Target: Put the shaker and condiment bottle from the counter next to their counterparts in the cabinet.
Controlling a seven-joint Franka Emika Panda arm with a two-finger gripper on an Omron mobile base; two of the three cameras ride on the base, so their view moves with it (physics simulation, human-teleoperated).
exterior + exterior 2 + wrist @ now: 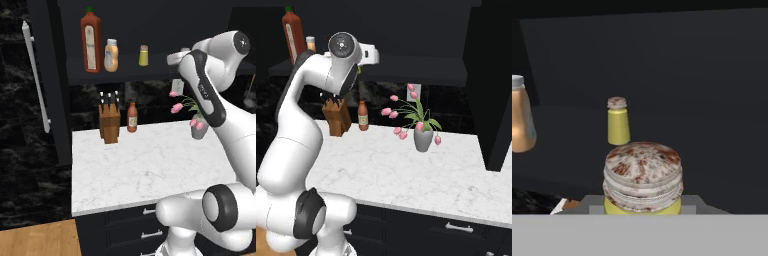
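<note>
Right now the shaker [643,177] sits very close under the hand camera, its mottled brown cap uppermost and a strip of yellow body showing below, seemingly carried in the hand at the mouth of the cabinet [50,75]. The fingers themselves are hidden by it, so I cannot tell for certain that they are clamped on it, though its position suggests so. Beyond it on the dark shelf [125,74] stands the twin shaker [618,121], upright, and to the left the condiment bottle [521,117] is already up there, just beside the tall red bottle [90,37].

The main risk, as I judge it, is pushing too far forward: the carried shaker lines up almost directly with the twin, and a nudge could topple that small, light piece or shove it back. Lowering it short of the shelf's front edge could drop it to the bench [150,165], near the knife block [109,122], the slim brown bottle [132,117] and the tulip vase [423,140]. Releasing it while tilted would let it roll.
</note>
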